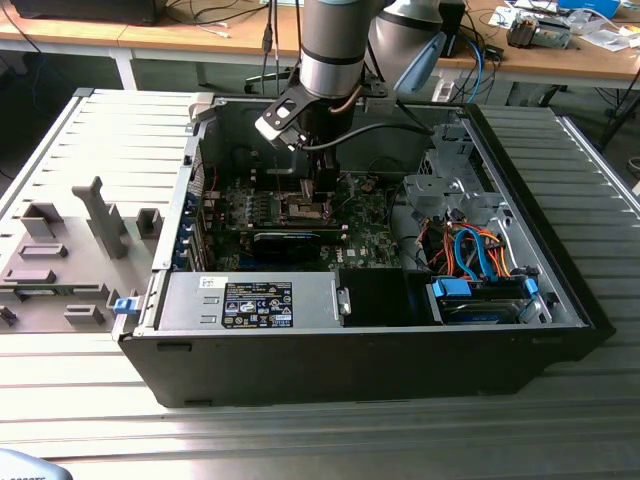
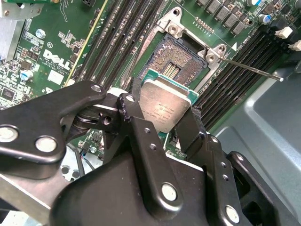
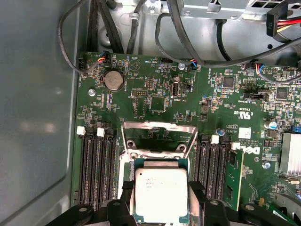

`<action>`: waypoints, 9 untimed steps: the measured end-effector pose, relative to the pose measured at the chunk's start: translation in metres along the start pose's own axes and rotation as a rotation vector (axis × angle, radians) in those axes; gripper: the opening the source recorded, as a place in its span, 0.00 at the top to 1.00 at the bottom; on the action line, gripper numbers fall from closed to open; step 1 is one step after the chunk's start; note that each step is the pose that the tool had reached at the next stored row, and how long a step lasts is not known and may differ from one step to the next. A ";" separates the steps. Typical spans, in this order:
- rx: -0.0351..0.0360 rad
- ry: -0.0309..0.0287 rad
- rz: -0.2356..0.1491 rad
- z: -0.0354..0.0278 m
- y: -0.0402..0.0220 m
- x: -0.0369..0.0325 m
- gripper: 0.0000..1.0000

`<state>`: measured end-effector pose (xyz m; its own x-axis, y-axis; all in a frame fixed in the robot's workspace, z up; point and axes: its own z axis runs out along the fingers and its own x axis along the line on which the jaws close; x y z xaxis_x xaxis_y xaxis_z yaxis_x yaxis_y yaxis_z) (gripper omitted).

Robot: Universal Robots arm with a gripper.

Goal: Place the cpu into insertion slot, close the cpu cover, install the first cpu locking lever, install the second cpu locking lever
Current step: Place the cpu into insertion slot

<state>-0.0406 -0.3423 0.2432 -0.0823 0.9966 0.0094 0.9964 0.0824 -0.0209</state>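
Note:
My gripper [image 2: 162, 117] is shut on the cpu [image 2: 163, 107], a flat silver-topped square chip held by two opposite edges between black fingers [image 2: 133, 106]. The chip hangs just above the green board, overlapping one edge of the insertion slot [image 2: 181, 59], whose brownish pin field lies bare. In the first wrist view the cpu [image 3: 161, 194] sits in the gripper [image 3: 162, 202], and the cpu cover [image 3: 159, 135] stands tilted up and open just beyond it. A thin locking lever [image 2: 249, 68] sticks out from the socket corner, unlatched. In the exterior view the gripper [image 1: 320, 185] reaches down into the open case over the socket [image 1: 305, 208].
Long black memory slots [image 2: 235, 70] flank the socket on both sides. A black card [image 1: 290, 240], a silver power supply [image 1: 250, 300], and orange and blue cables [image 1: 470, 250] lie inside the case. The case wall [image 3: 33, 117] is close. A grey fixture tray [image 1: 70, 240] lies at the exterior view's left.

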 end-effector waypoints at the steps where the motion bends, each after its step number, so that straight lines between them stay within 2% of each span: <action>1: 0.0000 0.0001 0.000 0.0002 0.0000 0.0000 0.45; 9: 0.0001 -0.0006 0.000 0.0009 -0.0002 0.0000 0.45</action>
<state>-0.0408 -0.3422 0.2423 -0.0823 0.9966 0.0088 0.9964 0.0824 -0.0210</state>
